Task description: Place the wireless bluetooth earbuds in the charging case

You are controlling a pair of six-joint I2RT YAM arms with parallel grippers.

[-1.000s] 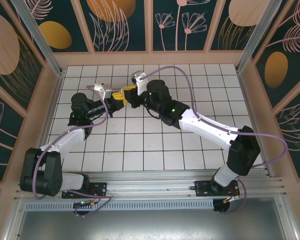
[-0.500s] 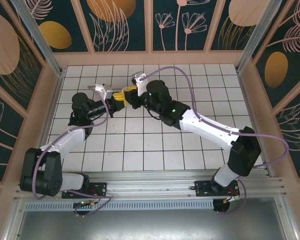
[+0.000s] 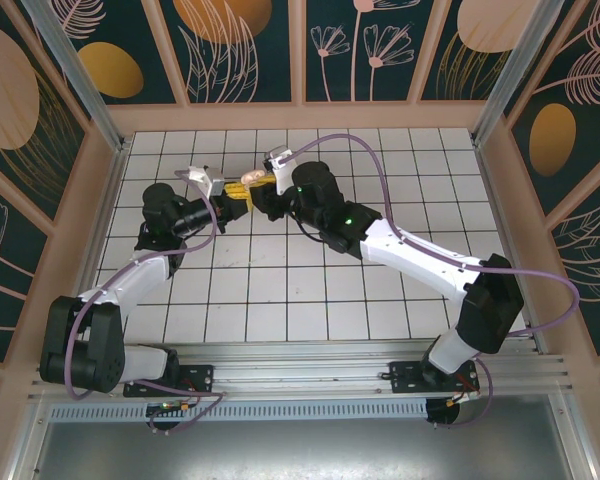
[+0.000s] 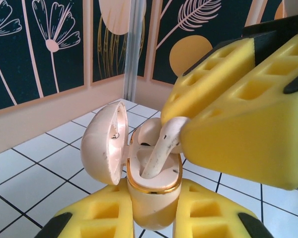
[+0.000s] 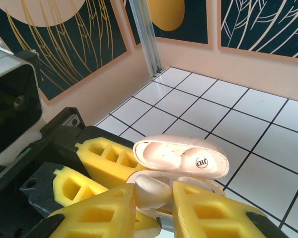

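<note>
Two end effectors meet over the far-middle part of the tiled counter. Left end effector: yellow foam fingers together on the lower body of the charging case, clamped, with the case upright and apparently held off the tiles. Lid is hinged open to the left in the left wrist view. One earbud stands in the case mouth, stem down inside the gold rim and leaning, head above the rim, so I judge it not fully seated. Whether a second earbud is already in the other socket, cannot tell. Right end effector: fingers sit on either side of the earbud's head, touching or near it; cannot tell if they pinch it or have gone slack. Risks, as judgement: letting go while the stem leans could leave the bud lying across the rim or let it tip out, and with the case off the counter it would drop to the tiles. Foam is grippy, so pulling away sideways may drag the bud back out. Pushing down off-axis could twist the case in the left grip. A right finger brushing the lid may knock it shut on the bud.
</note>
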